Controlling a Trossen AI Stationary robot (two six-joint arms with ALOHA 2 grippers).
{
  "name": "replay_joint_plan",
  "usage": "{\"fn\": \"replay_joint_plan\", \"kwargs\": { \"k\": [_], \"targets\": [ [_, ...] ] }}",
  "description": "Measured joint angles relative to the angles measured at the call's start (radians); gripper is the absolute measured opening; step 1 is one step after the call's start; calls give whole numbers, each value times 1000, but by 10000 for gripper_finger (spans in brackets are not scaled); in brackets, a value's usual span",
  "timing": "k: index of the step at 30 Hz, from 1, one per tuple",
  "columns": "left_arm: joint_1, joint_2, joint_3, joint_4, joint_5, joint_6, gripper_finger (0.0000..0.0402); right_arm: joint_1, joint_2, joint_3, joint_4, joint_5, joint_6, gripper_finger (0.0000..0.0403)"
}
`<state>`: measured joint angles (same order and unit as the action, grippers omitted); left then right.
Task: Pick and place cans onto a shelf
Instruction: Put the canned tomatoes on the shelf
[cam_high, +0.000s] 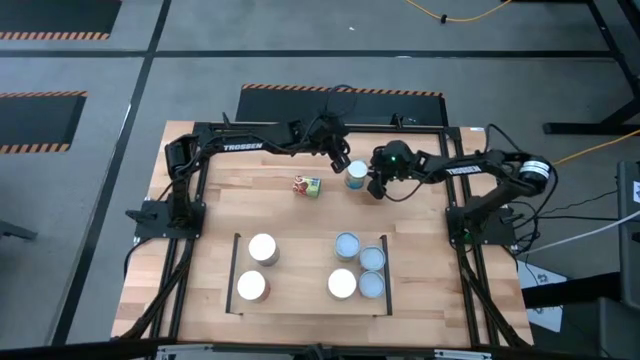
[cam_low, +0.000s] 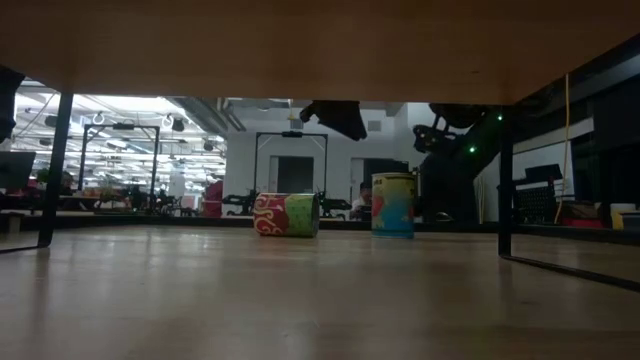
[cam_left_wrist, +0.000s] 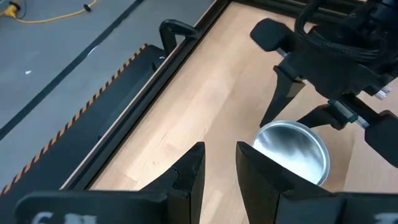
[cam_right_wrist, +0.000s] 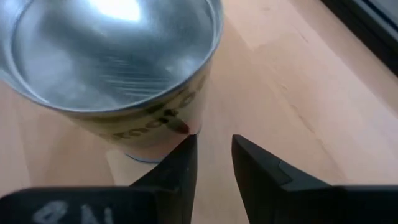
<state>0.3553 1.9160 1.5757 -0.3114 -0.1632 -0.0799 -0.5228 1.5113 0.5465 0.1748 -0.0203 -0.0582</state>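
A can with a silvery top and a blue-yellow label (cam_high: 356, 175) (cam_low: 393, 205) stands upright on the table's far part. My right gripper (cam_high: 376, 188) (cam_right_wrist: 214, 152) stands just to its right, slanting down, narrowly open with nothing between its fingers. My left gripper (cam_high: 342, 160) (cam_left_wrist: 219, 168) hovers just beyond the can's far-left side, also narrowly open with nothing between its fingers. A red, green and yellow can (cam_high: 307, 186) (cam_low: 287, 214) lies on its side to the left. The light-wood shelf (cam_high: 300, 262) near the front edge bears several upright cans. My right gripper has one fingertip (cam_right_wrist: 185, 144) right at the foot of the upright can's side wall (cam_right_wrist: 163, 127). Whether it touches the wall I cannot tell. The can stands upright on the table, in front of the fingers and not between them.
Black frame rails (cam_high: 200, 130) run along the table's left, right and far sides. On the shelf, two cans (cam_high: 262, 248) stand at the left and several (cam_high: 358, 268) at the right, with bare wood between them.
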Motion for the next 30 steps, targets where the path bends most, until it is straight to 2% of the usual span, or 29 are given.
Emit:
{"fn": "replay_joint_plan", "kwargs": {
  "k": [7, 14, 21, 30],
  "targets": [
    [4, 13, -2, -27, 0, 0, 83, 0, 57, 0, 122, -70, -8, 105],
    [10, 47, 0, -26, 33, -41, 83, 3, 65, 0, 152, -94, -31, 105],
    [10, 61, -2, -45, 62, -78, 83, 3, 65, 0, 167, -191, -56, 105],
    [3, 60, -2, -44, 118, -103, 83, 3, 65, 0, 170, -193, -56, 105]
  ]
}}
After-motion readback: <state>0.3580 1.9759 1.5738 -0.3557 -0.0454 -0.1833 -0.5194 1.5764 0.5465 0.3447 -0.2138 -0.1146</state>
